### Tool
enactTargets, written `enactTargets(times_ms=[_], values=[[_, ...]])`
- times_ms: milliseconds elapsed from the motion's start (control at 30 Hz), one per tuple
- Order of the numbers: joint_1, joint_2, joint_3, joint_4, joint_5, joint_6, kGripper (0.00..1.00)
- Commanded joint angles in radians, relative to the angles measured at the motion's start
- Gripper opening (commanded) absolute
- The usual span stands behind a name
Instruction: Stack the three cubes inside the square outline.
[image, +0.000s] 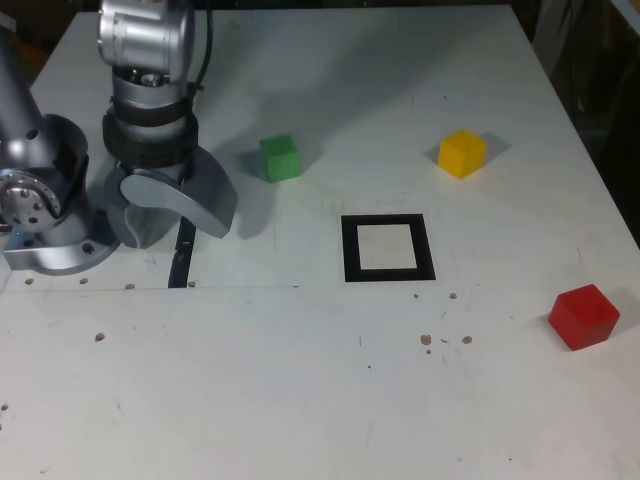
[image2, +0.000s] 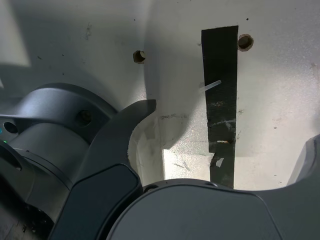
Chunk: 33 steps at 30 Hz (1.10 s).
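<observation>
The red cube (image: 583, 316) lies nearest the camera, low at the right edge of the exterior view, on the bare white table (image: 300, 400). Above it, in the upper right of the frame, sits the yellow cube (image: 462, 153); the green cube (image: 279, 158) sits left of centre in the upper half. All three stand apart from one another and none is on another.

The square outline (image: 388, 248) lies at the middle of the frame, its white inside empty, with the yellow cube nearest to it, up and to the right.

The gripper (image: 175, 208) hangs at the left of the exterior view, pointing down beside the arm's base (image: 50, 235), over a thin black tape strip (image: 183, 255). Its jaws stand wide apart and hold nothing; the wrist view shows only the strip (image2: 220, 105), bare table and a few small holes between them.

By my judgement the task is at its very start: no cube is picked and nothing is stacked. The next move calls for the arm to travel toward one cube, likely the green one as the closest, line the spread jaws up with two opposite faces, lower around it and close. That first cube must land squarely inside the frame, since the other two rest on it.
</observation>
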Motion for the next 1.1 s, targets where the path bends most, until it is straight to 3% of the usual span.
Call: enactTargets(times_ms=[0,233,433,600,767,967,1067], values=[[0.001,-0.006,0.002,-0.003,0.002,-0.002,0.99],[0.001,-0.007,-0.008,0.005,0.006,-0.026,0.99],[-0.038,-0.037,-0.144,0.134,0.015,-0.105,0.99],[-0.154,0.011,-0.454,0.331,0.060,-0.182,0.98],[-0.224,0.128,-0.777,0.525,0.112,-0.203,0.98],[-0.267,0.289,-1.128,0.647,0.093,-0.187,0.98],[-0.307,0.363,-1.317,0.702,0.103,-0.179,0.98]])
